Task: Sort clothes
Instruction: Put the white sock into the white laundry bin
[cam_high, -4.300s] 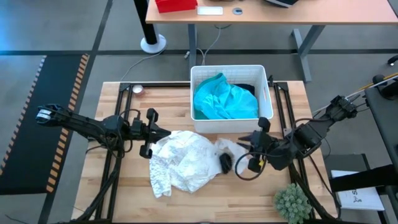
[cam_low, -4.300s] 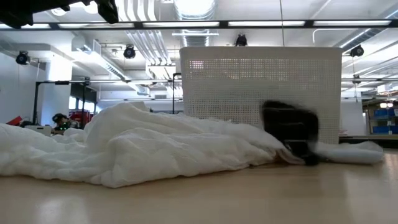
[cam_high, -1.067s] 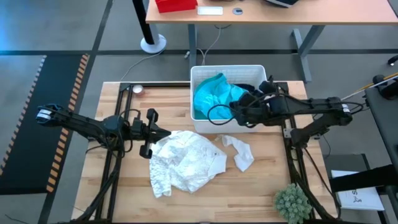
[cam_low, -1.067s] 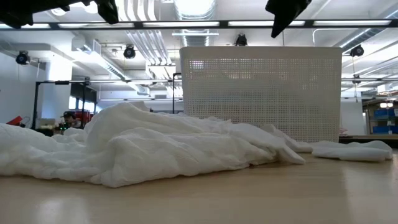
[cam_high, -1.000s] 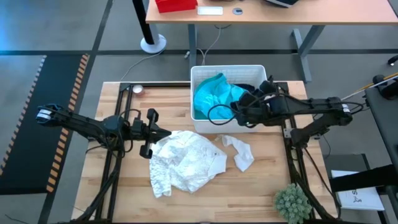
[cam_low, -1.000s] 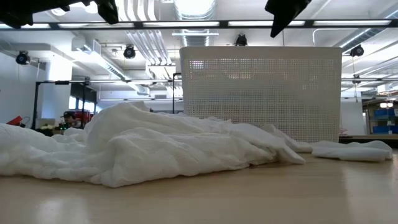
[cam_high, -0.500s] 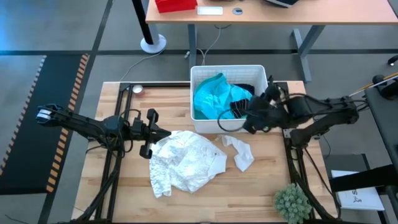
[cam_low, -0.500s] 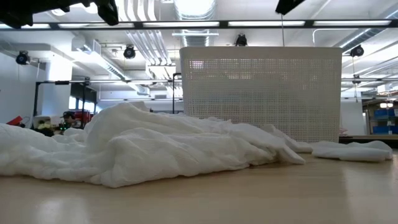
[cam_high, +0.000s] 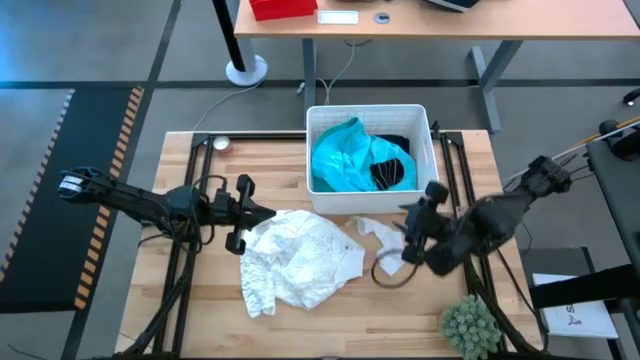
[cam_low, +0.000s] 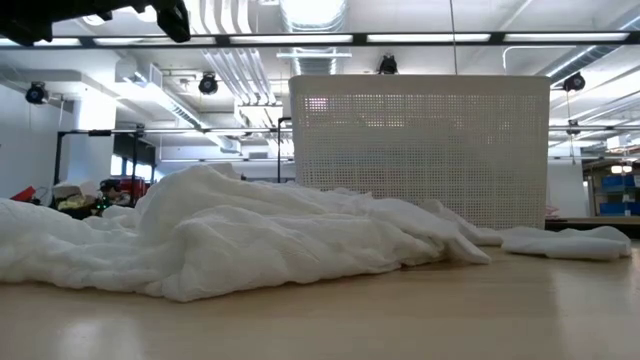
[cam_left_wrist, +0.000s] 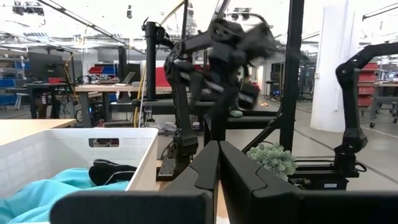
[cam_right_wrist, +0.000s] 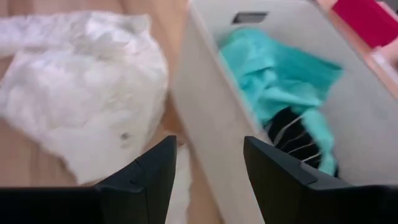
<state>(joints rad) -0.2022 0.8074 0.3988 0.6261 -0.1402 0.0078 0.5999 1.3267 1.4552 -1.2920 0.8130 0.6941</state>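
The white bin stands at the table's far middle. In it lie a turquoise garment and a black garment with white stripes. A white lacy garment lies spread on the table in front of the bin, with a small white piece to its right. My right gripper is open and empty, above the table by the bin's near right corner; its wrist view shows its fingers apart. My left gripper is shut and hovers above the lacy garment's left edge.
A small green plant stands at the table's near right corner. A black frame runs along the bin's right side. In the low view the lacy garment is heaped in front of the bin.
My right gripper has come away from over the bin, toward the table's near edge and is still high above the table, by the small white piece. The black striped garment that was under it now lies in the bin beside the turquoise one.
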